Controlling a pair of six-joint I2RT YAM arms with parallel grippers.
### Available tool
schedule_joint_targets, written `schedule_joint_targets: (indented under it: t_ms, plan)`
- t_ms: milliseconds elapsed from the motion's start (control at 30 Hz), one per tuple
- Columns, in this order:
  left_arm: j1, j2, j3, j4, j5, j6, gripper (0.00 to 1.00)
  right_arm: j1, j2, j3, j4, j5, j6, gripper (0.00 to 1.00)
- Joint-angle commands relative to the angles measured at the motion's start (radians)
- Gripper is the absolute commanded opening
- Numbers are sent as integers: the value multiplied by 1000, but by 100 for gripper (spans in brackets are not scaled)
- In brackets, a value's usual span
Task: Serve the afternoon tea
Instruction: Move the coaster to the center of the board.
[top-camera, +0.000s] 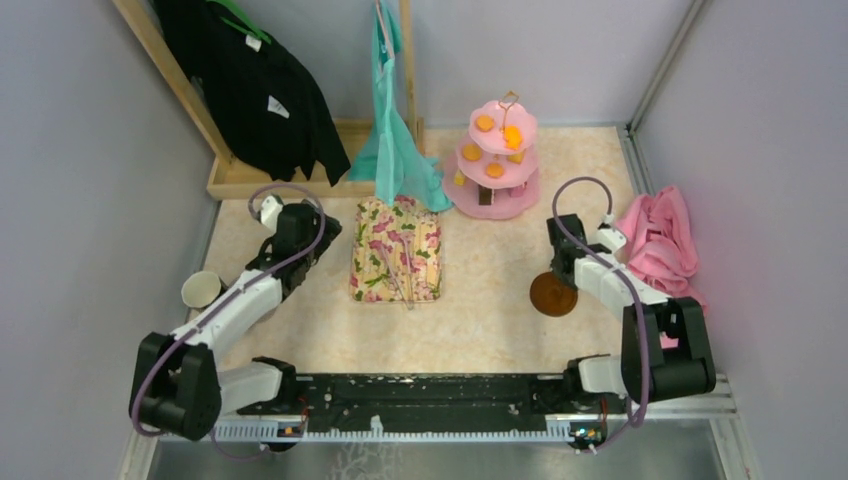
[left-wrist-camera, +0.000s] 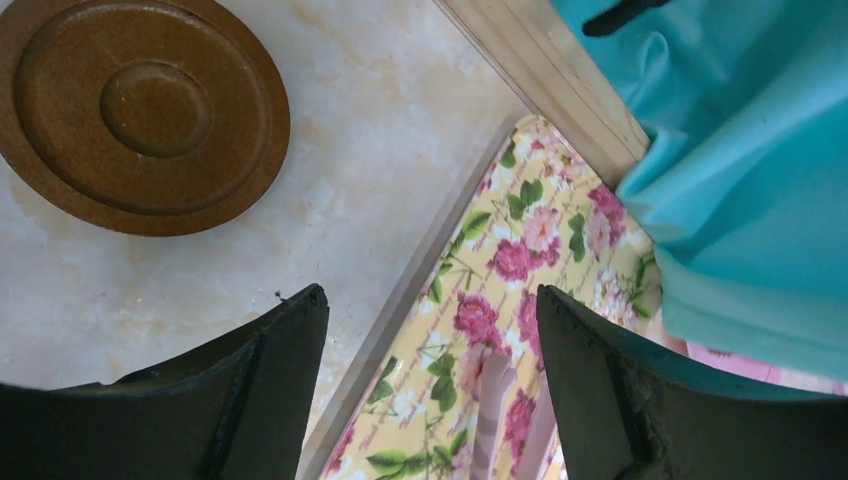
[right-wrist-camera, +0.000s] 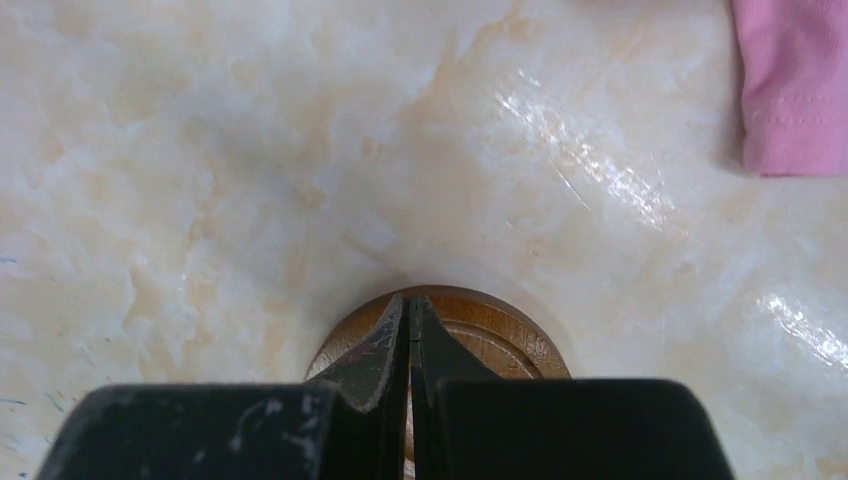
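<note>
- Top view, right gripper (top-camera: 560, 272): jaws shut, at the far edge of the right saucer (top-camera: 553, 294). The saucer is over open table, between the three-tier stand (top-camera: 497, 160) and the arm's base. Whether the rim is truly nipped cannot be told. Risk: an edge-only hold would let the disc swing or slip out once carried.
- Top view, left gripper (top-camera: 297, 222): wide open, holding nothing, between the cream mug (top-camera: 200, 290) and the floral tray (top-camera: 397, 250). Risk: the forearm lies just beside the mug, so a sideways swing could tip it.
- Top view, snacks (top-camera: 495, 125): on the stand's tiers, well apart from both grippers. Risk: the teal garment (top-camera: 395, 150) hangs near the stand and over the tray's far end, and a reaching arm could snag it.
- Left wrist view, left saucer (left-wrist-camera: 140, 110): flat on the table, clear of the tray, off to one side of the open fingers (left-wrist-camera: 290, 380). Risk: coming straight down from here would meet the tray's edge, not the saucer.
- Right wrist view: closed tips over the right saucer's far edge, with the pink cloth (right-wrist-camera: 795, 90) at the far corner. Risk: a saucer moved that way could catch the fabric.
</note>
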Motion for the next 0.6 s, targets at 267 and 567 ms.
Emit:
schedule_joint_targets:
  t_ms: [267,567]
  plan:
    - [69,236,124,-128,-112,-447,74,-29,16,70,140,-26,-98,2]
    - [72,253,180,-246,-243,-585,51,-28,0,69,186,-40,-153,4]
